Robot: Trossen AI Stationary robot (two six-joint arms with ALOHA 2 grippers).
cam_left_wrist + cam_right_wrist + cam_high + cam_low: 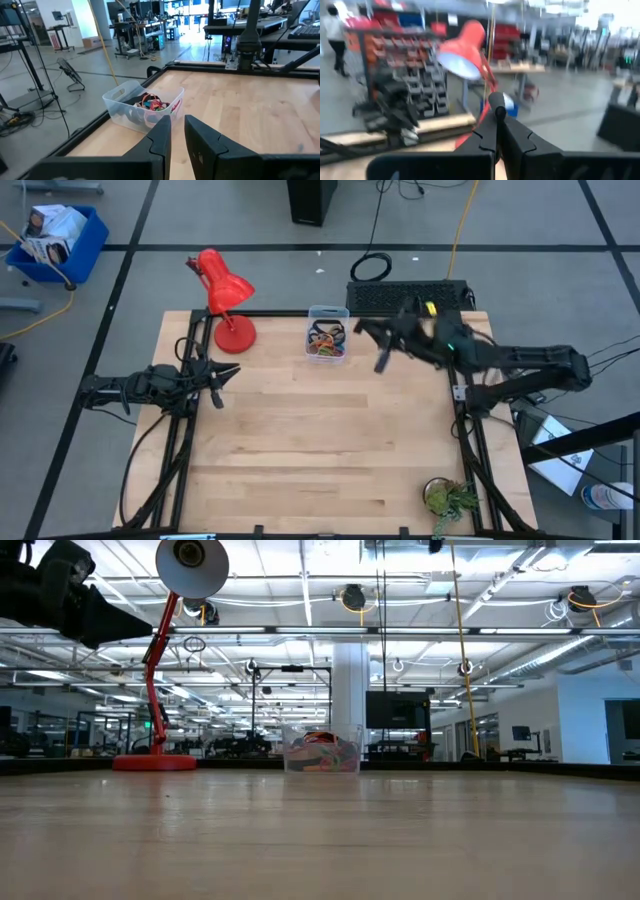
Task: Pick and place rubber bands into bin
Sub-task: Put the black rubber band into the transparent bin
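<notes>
The bin (pixel 327 333) stands near the far edge of the wooden table (pixel 320 450), about midway across it, just beside the round base of a red desk lamp (pixel 227 300). From above it is a rounded-corner rectangle whose long axis runs from the near side of the table toward the far side; its walls are clear thin plastic, with a cut-out handle slot showing in one end wall in the left wrist view. Inside it lie the rubber bands (pixel 326 340), a loose tangle of thin floppy loops, black, orange and red among them, heaped on the floor of the bin (pixel 142 107) and seen through its wall from table level (pixel 322 752). The table top is pale wood made of long planks with a smooth, matte grain. The left gripper (pixel 216 375) is held above the table's left edge, pointing across the table toward the bin, its two dark fingers (pixel 160 137) drawn close with only a narrow gap and nothing between them. The right gripper (pixel 368 340) is raised off the table to the right of the bin, pointing toward the lamp, its fingers (pixel 487 135) closed on something thin and black. A potted plant (pixel 450 500) sits at the near right corner.
</notes>
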